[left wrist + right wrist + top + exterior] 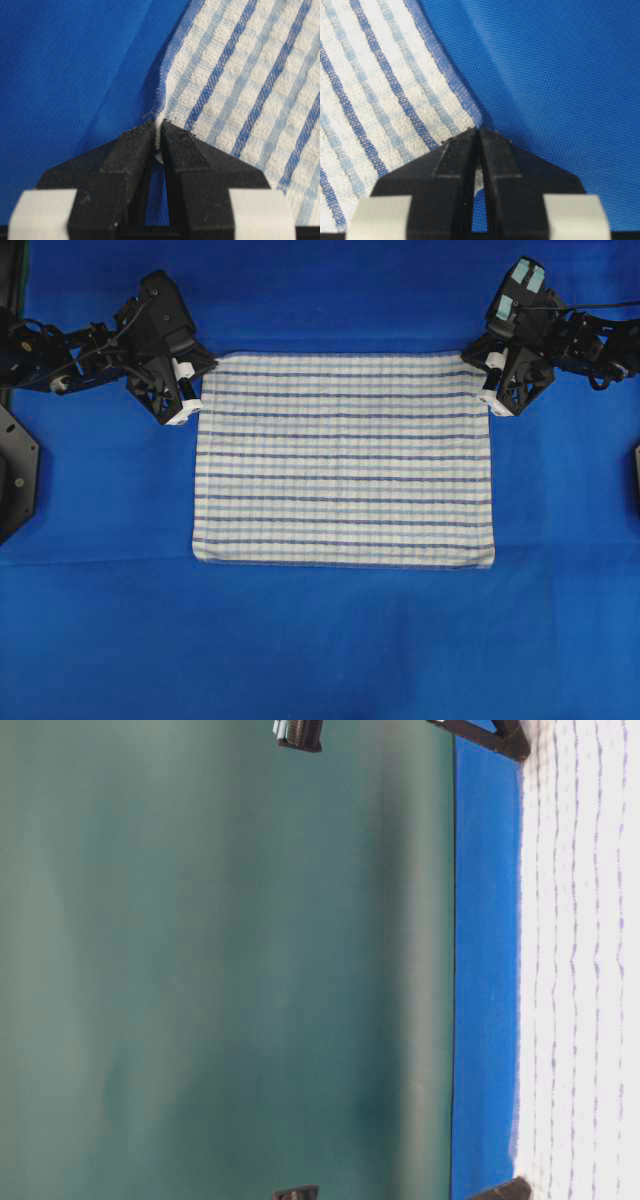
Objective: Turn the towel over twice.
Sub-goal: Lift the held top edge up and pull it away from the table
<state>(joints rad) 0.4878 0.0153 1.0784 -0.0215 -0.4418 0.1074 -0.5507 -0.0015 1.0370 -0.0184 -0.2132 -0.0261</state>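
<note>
Overhead, your white blue-striped checked cloth towel (344, 458) lies flat on the plain blue table covering (320, 640), its far corners at the left gripper (190, 400) and right gripper (492, 390). Left wrist: jaws clamped on the towel's hemmed edge. Right wrist: jaws likewise pinch the hem.

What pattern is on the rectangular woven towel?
White rectangular woven towel: thin dark-blue and light-blue stripes over a faint check. Clearest in the left wrist view.

Matt woven cloth towel (345, 460)
</note>
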